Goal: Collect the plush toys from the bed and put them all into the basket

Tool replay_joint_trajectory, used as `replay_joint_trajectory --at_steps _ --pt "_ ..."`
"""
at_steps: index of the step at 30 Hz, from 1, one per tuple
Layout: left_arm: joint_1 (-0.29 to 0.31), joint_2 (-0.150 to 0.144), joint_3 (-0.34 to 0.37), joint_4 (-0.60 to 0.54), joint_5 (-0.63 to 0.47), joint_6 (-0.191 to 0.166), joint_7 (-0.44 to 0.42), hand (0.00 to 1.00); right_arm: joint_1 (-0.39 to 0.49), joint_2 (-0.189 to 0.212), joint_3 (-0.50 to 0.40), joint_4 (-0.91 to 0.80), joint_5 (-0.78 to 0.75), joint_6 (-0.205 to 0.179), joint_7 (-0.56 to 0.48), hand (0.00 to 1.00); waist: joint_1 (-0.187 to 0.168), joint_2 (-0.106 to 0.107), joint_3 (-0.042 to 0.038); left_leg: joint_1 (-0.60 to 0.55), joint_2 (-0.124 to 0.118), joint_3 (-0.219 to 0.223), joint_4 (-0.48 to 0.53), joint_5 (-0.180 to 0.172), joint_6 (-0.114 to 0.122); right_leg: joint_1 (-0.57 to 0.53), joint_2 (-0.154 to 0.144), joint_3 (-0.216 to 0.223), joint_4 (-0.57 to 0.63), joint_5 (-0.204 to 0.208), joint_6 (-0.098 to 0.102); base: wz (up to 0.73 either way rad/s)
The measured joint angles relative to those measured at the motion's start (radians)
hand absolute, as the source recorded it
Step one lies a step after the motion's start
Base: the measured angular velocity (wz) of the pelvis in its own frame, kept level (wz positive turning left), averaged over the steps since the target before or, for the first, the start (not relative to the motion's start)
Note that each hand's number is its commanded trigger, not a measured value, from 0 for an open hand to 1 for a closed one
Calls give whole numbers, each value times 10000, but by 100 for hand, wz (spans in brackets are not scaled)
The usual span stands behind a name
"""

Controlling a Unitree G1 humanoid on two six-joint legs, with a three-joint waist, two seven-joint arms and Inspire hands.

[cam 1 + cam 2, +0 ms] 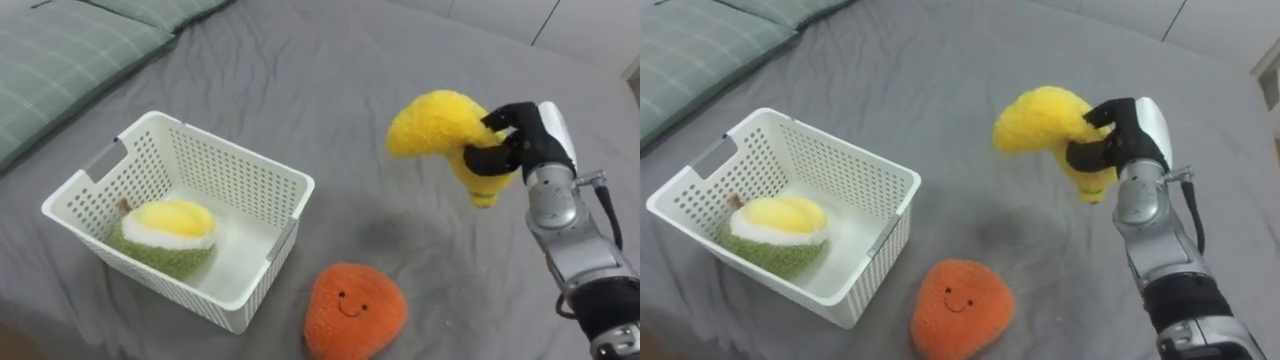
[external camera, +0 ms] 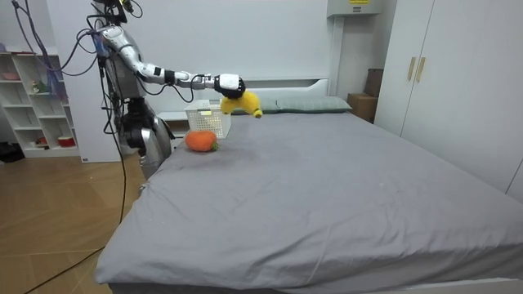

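My right hand holds a yellow plush banana in the air above the grey bed, fingers curled round it; in the room view the banana hangs at the end of my outstretched arm. An orange plush toy with a smiling face lies on the sheet near me. To its left stands a white perforated basket with a green-and-yellow plush fruit inside.
I stand at the bed's side near its head end. A green checked pillow lies beyond the basket at the upper left. The grey sheet stretches wide to the room view's right. A shelf and wardrobe stand off the bed.
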Motion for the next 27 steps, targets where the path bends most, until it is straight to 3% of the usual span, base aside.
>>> replay_joint_trajectory --at_steps 6,14,19,27 --pt "-118 -77 94 -12 -16 5 1 0 364 7 -268 -2001 -596 -15 39 100 9 36 25 81 -12 101 -46 -13 25 -1 -9 150 -4 -25 20 -5" --pt "-36 -244 208 -50 -10 -1 3 0 367 6 -268 -2694 -461 4 294 100 96 20 14 240 3 125 -188 -16 29 27 -13 150 5 -31 31 -1" --pt "-19 -282 270 -162 355 -1 6 0 364 50 -263 -3989 -626 10 450 100 145 19 15 218 4 100 -211 -19 30 31 -10 129 6 -33 34 0" --pt "0 -378 350 -208 415 4 -5 0 363 396 -205 -4690 -1019 0 942 100 607 -21 22 219 -15 -37 -121 -74 34 171 -13 53 -2 -38 42 4"
